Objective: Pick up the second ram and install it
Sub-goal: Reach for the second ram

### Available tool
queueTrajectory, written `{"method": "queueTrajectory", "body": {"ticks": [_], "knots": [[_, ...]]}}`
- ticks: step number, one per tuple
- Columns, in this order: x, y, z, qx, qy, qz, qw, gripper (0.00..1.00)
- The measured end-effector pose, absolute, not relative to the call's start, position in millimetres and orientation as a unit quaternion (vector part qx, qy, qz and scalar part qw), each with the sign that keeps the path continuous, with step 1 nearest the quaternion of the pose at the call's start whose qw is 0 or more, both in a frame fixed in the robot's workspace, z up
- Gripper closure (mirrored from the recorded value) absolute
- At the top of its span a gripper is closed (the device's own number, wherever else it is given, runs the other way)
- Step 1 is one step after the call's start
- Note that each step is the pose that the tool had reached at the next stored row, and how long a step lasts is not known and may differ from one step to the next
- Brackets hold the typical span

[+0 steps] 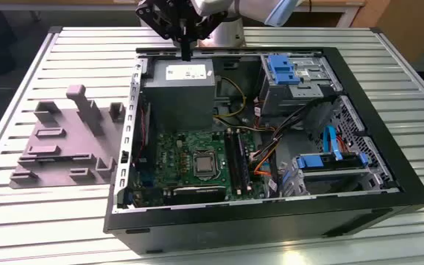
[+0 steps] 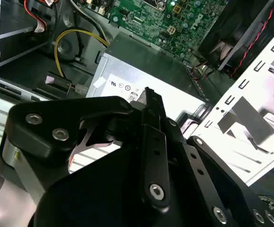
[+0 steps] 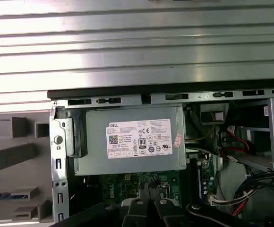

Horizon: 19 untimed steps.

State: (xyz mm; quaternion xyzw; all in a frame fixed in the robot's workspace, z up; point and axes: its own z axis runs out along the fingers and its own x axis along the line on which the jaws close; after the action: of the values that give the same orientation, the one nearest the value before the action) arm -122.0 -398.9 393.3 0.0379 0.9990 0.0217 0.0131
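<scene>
Exterior view: the gripper hangs from the arm above the rear edge of the open case, its jaws pointing straight down and drawn together into one narrow dark bar. In both wrist views the black linkage converges to tips that meet (); whether anything thin is pinched between them cannot be told. Directly beneath the jaws lies the grey power supply, label upward, and the jaws stand apart from it. Just past the power supply, farther from the jaws, is the green motherboard, with its long black slots running along one side. Outside the case wall and well apart from the jaws, a grey fixture sits on the ribbed metal bench. In the first wrist view a narrow blue-tinged strip lies flat in one of the fixture's slots; this looks to be the second ram, untouched by the jaws and still off the motherboard.
</scene>
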Motion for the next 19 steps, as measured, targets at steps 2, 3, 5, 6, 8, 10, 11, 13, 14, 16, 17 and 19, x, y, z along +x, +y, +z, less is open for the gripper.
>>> {"method": "queueTrajectory", "body": {"ticks": [2,3,5,6,8,10,11,13,14,16,17,19], "knots": [[-122.0,-398.9,393.3,0.038,0.999,0.022,0.013,0.89],[-122.0,-398.9,393.3,0.038,0.999,0.022,0.013,0.89],[-122.2,-398.9,393.3,0.038,0.999,0.022,0.013,0.89],[-122.4,-398.9,393.3,0.038,0.999,0.022,0.013,0.89],[-123.0,-398.9,393.3,0.038,0.999,0.022,0.013,0.89],[-124.2,-399.0,393.3,0.038,0.999,0.022,0.013,0.89],[-125.0,-399.0,393.3,0.038,0.999,0.022,0.013,0.89],[-126.7,-398.9,393.3,0.038,0.999,0.022,0.013,0.89],[-127.5,-399.0,393.3,0.038,0.999,0.022,0.013,0.89],[-128.9,-398.9,393.2,0.038,0.999,0.022,0.013,0.89],[-129.5,-398.9,393.2,0.038,0.999,0.022,0.013,0.89],[-130.7,-398.9,393.2,0.038,0.999,0.022,0.013,0.89]]}}
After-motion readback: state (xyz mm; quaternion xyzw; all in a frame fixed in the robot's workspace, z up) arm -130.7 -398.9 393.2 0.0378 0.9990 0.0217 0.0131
